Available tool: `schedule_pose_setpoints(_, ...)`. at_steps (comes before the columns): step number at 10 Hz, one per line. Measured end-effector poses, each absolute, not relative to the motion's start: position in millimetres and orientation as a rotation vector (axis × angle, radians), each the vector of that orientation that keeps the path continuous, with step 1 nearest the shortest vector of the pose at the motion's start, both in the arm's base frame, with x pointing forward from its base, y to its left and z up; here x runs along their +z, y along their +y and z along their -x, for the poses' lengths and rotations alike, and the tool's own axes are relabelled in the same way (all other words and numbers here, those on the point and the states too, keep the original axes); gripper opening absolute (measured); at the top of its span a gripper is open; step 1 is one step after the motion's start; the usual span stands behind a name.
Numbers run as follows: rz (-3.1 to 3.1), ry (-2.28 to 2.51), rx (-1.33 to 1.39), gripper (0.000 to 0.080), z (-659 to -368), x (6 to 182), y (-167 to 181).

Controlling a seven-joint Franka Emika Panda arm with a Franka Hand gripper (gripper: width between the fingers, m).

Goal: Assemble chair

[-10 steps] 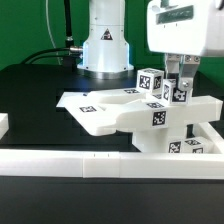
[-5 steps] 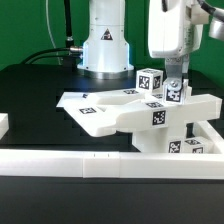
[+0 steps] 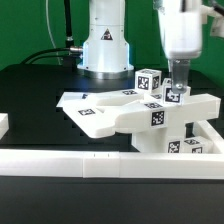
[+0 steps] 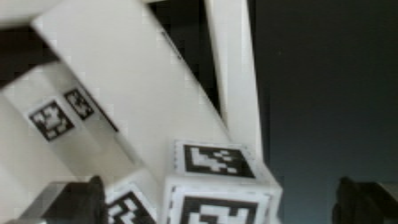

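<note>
From across the room the chair (image 3: pixel 150 115) sits on the black counter (image 3: pixel 35 95) against the white rail (image 3: pixel 70 162), while the wrist view alone shows the hand (image 4: pixel 221 205) released, fingers (image 4: pixel 71 200) spread around a tagged leg (image 4: pixel 217 180).

The arm (image 3: pixel 105 35) is glossy white, built of rounded shells. Its base (image 3: pixel 106 55) at the far side of the table flares out like a cone and carries a small dark mark with a pale spot on its front. Above the base a narrower white column rises, with a grey seam where two shells meet. Two black cables (image 3: pixel 66 25) run down on the exterior view's left of the column. On the exterior view's right the wrist housing (image 3: pixel 183 25) is a boxy white block with grey edges. Below it hangs the gripper (image 3: pixel 176 88), whose fingers (image 3: pixel 170 74) are thin and dark; in the wrist view the fingertips (image 4: pixel 71 200) show as blurred dark blocks
</note>
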State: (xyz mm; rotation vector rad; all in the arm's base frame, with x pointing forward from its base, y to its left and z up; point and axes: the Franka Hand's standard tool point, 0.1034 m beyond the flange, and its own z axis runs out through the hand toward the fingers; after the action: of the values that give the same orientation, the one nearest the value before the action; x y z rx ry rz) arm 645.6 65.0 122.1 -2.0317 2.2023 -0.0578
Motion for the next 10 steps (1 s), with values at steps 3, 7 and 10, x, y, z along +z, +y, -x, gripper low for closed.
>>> schedule_pose_setpoints(3, 2.28, 1.952, -0.083, 0.0649, -645.4, 121.6, 66.5)
schedule_pose_setpoints(7, 2.648, 1.47, -0.074, 0.0649, -643.2, 123.5, 70.1)
schedule_pose_setpoints(10, 2.901, 0.922, -0.107, 0.0649, -643.2, 123.6, 73.1)
